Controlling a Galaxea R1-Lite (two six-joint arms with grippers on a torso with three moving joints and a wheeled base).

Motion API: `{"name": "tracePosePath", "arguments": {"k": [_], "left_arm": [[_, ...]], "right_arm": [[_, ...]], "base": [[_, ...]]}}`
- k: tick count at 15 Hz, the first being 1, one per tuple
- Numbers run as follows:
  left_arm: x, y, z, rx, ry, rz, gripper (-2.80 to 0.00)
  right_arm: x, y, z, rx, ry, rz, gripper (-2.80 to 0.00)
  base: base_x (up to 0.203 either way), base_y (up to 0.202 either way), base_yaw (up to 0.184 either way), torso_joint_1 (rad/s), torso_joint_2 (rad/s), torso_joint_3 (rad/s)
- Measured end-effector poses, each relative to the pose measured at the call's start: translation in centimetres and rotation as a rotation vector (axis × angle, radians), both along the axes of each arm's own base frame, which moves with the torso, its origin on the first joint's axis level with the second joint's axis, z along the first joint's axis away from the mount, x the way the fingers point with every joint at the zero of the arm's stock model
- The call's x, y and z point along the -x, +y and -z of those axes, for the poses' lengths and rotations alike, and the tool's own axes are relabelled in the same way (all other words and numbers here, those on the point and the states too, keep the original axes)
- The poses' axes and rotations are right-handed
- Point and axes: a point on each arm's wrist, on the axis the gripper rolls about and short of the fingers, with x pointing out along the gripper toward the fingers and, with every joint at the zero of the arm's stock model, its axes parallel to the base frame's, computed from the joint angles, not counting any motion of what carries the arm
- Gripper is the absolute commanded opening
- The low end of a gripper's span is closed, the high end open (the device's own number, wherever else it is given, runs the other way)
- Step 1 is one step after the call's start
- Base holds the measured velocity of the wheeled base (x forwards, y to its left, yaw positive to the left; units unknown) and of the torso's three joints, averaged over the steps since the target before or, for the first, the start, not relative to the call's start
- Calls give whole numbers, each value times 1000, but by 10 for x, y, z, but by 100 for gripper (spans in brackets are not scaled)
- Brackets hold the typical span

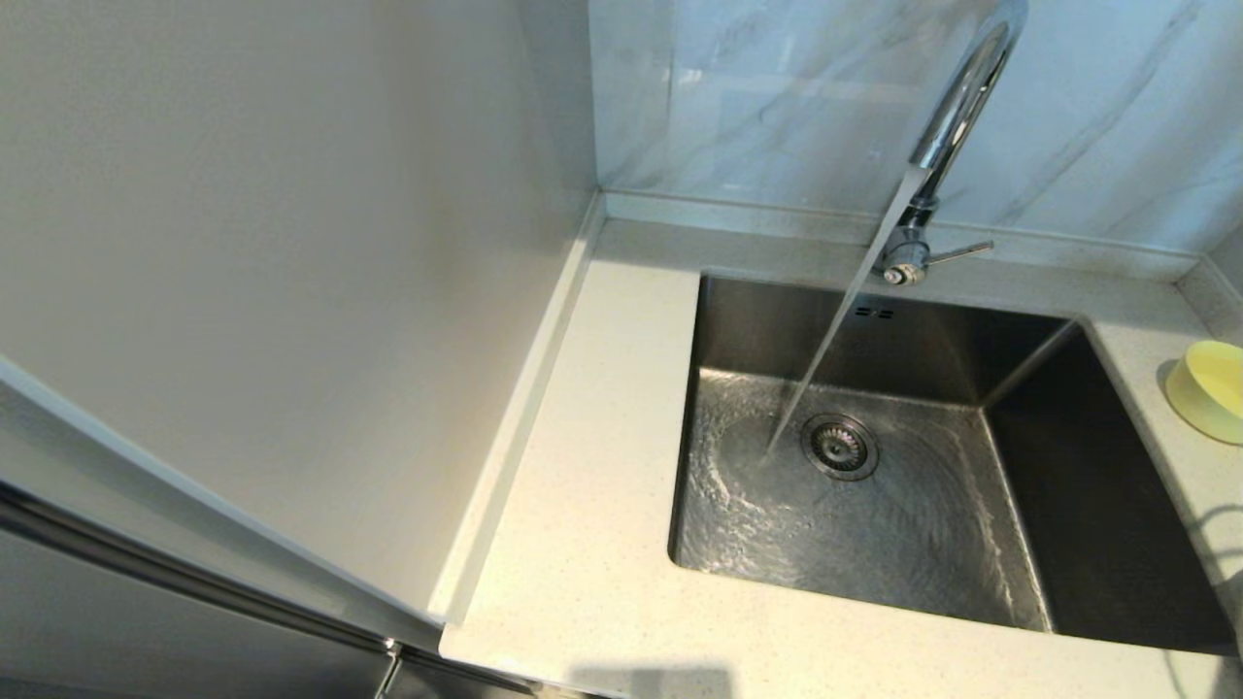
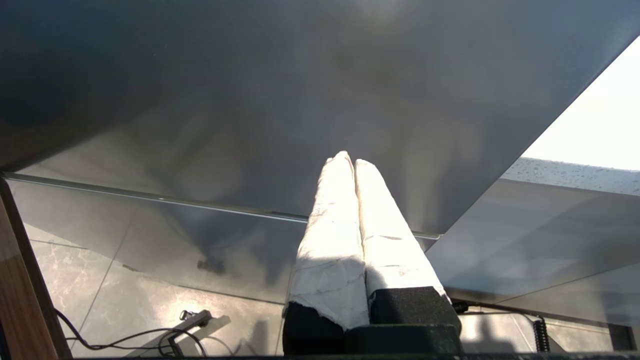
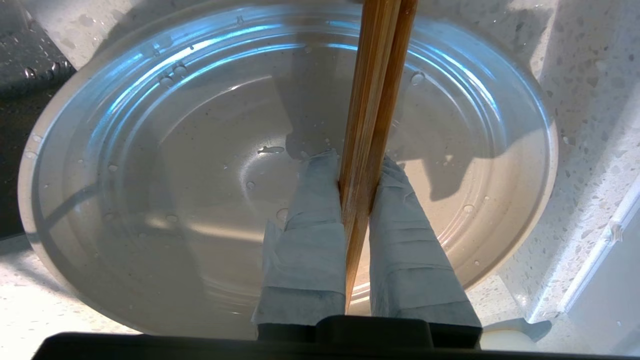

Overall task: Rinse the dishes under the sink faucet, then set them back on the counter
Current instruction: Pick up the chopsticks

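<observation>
Wooden chopsticks [image 3: 372, 100] over glossy round plate [image 3: 150, 175]

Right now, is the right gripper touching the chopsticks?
Touching. The right wrist view shows the right gripper clamping the chopsticks between both fingers, with no gap on either side, above the wet plate.

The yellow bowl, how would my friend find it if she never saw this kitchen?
Find the steel sink with the faucet running into it. Look at the speckled counter on the sink's right side. The bowl sits there at the head view's edge: small, round, pale yellow, the only coloured thing there.
</observation>
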Motion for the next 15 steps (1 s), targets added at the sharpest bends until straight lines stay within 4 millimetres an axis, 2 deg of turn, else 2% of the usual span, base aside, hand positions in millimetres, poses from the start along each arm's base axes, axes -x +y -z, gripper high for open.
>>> {"name": "tracePosePath", "arguments": {"k": [5,9,12,15], "left_arm": [[0,0,0,0,0,0,-280],[0,0,0,0,0,0,-280],[0,0,0,0,0,0,-280],[0,0,0,0,0,0,-280]], "right_arm": [[0,0,-5,11,-21,-4,-280],[8,9,-27,70,-86,-24,-280],[9,30,-46,140,-131,-146,-280],[-5,67,-66,223,-197,-335,-280]], "base": [[0,0,0,0,0,0],[0,0,0,0,0,0],[0,0,0,0,0,0],[0,0,0,0,0,0]]}}
